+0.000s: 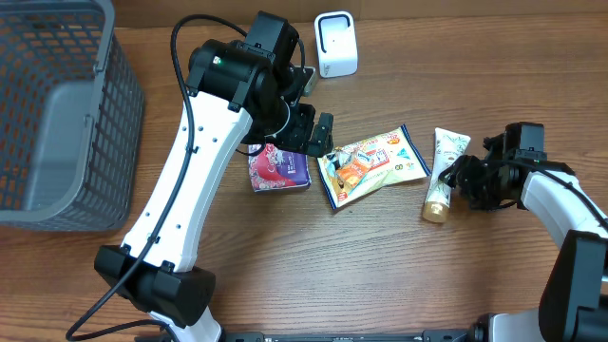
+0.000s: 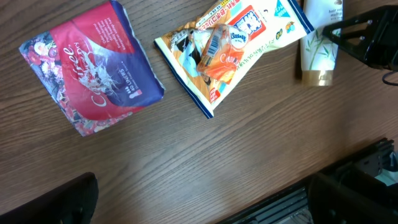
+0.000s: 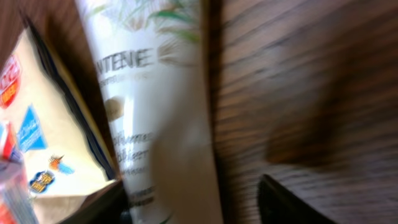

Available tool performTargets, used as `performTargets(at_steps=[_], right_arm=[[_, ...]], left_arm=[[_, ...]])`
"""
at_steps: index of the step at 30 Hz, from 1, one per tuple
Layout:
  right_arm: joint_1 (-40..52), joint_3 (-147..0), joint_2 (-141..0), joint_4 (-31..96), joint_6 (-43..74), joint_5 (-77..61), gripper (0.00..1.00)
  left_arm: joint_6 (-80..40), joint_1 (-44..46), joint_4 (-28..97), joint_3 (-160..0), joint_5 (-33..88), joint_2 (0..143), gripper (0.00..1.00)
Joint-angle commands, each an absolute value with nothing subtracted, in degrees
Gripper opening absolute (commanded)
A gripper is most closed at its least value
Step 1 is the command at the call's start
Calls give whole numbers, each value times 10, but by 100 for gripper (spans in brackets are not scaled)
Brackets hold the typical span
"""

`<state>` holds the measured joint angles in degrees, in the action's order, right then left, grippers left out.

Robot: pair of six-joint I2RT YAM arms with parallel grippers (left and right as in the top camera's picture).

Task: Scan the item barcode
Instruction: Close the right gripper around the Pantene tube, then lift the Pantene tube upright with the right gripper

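The snack bag [image 1: 372, 167], yellow and white with a dark blue edge and a separate small orange packet with a barcode on top of it, lies flat and slanted on the wooden worktop. Just right of this bag lies a white tube [image 1: 444, 174] with green leaves printed on it, its gold cap at the lower end in the overhead view. Just left of the bag a red and purple soft pack [image 1: 278, 168] lies flat, and a white scanner [image 1: 335, 45] stands well behind the bag, apart from all three.
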<state>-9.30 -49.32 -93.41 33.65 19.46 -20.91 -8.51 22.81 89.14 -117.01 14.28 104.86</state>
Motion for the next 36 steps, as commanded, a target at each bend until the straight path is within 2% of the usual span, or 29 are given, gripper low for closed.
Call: performTargets(at_steps=[1,5,10,17,21,27,36], right_arm=[[-93,-491,-936,328,211,-158,68],[-86,-491,-936,324,210,-160,62],[-27,-491,-936,304,193,-157,61],[57,-491,-936,299,229,-25,61],[63,-491,-936,307,241,6,61],[59,-491,-936,303,243,17,51],[59,-487,-937,293,265,21,45]], left_arm=[[-73,229,891,-1168,139,1050,100],[-73,229,891,-1168,140,1050,100],[-73,229,891,-1168,139,1050,100],[-73,229,891,-1168,140,1050,100],[-73,229,891,-1168,139,1050,100],[-73,229,891,-1168,139,1050,100],[-73,229,891,-1168,139,1050,100]])
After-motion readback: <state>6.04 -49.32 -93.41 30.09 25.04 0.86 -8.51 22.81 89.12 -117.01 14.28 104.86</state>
